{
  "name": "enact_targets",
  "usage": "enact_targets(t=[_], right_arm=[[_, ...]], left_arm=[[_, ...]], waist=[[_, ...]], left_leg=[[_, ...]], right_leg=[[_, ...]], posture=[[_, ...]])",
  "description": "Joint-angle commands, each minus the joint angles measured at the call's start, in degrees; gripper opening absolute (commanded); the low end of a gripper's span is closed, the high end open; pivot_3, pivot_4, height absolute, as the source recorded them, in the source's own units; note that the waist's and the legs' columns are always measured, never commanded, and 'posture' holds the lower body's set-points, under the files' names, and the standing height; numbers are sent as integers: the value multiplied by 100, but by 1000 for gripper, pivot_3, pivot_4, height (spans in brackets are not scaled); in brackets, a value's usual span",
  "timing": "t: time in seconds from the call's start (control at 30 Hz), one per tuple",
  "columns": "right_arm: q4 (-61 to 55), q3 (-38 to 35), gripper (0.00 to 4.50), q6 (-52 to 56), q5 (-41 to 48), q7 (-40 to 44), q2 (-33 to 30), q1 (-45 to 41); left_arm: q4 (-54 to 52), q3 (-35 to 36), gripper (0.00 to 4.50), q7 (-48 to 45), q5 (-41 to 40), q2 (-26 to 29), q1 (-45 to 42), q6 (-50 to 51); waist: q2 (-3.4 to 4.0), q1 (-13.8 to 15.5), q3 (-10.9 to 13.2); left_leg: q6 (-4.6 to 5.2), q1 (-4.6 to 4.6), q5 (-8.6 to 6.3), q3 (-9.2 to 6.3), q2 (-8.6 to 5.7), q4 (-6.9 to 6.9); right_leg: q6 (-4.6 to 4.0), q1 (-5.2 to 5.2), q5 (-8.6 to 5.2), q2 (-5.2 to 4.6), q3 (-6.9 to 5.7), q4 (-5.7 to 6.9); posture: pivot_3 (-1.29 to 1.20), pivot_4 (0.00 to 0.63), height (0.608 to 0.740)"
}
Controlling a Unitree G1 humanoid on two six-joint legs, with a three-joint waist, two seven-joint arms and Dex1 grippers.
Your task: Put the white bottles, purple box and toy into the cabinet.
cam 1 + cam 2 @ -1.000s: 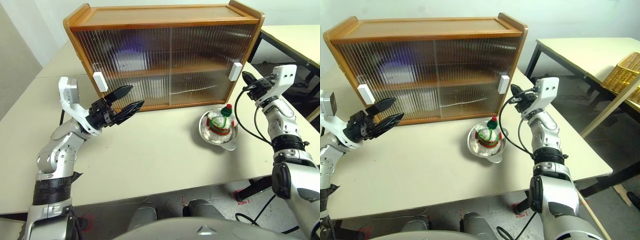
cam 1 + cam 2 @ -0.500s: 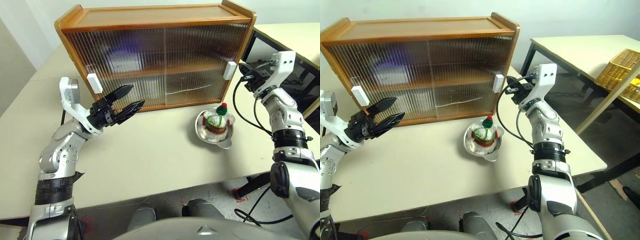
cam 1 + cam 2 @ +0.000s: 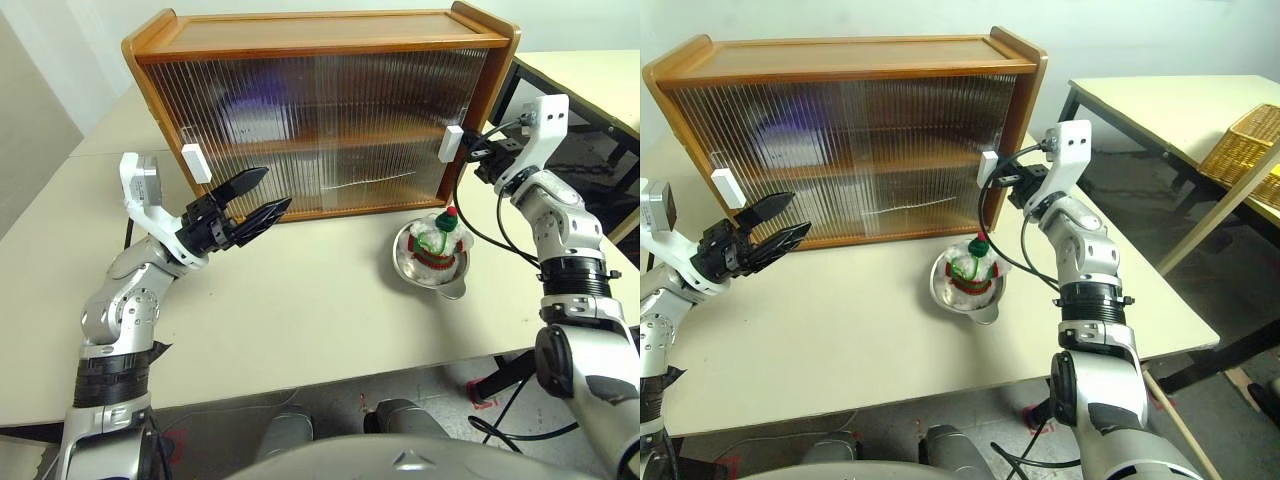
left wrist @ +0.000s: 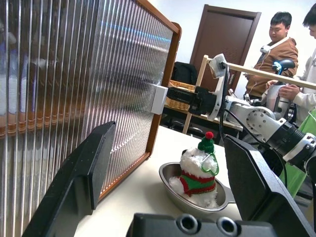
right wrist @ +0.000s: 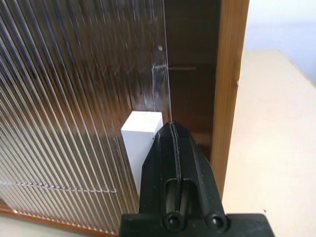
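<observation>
We press our closed right gripper [image 3: 1002, 181] against the white handle [image 3: 453, 143] to slide the cabinet [image 3: 330, 110] door open; the toy [image 3: 439, 240] waits in its bowl [image 3: 432, 270], and our left gripper [image 3: 255, 200] hangs open.

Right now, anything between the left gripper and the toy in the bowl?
No. The tabletop between the left gripper and the toy in its metal bowl is bare, as the left eye view shows; the cabinet stands behind that stretch.
</observation>
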Motion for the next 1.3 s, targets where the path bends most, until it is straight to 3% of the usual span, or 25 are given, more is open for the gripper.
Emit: enact_targets(t=[0.03, 0.53, 1.3], right_arm=[[-202, 41, 8, 266, 28, -72, 21, 56], [-1130, 273, 8, 1748, 351, -63, 332, 89], [-422, 623, 8, 1463, 241, -58, 1296, -446]], left_arm=[[7, -23, 4500, -8, 49, 2, -87, -34], [-18, -19, 4500, 20, 67, -18, -98, -60], [-154, -1, 4500, 133, 46, -50, 7, -121]], waist=[[0, 4, 0], [0, 15, 0], [1, 40, -1]], left_leg=[[0, 0, 0, 1, -1, -1], [0, 3, 0, 10, -3, -1], [0, -3, 0, -1, 4, -3]], right_leg=[[-3, 0, 2, 1, 0, 0], [-4, -5, 3, 39, -7, 1], [-30, -23, 15, 45, -8, 4]], posture=[[-45, 0, 740], [-34, 0, 740], [-4, 0, 740]])
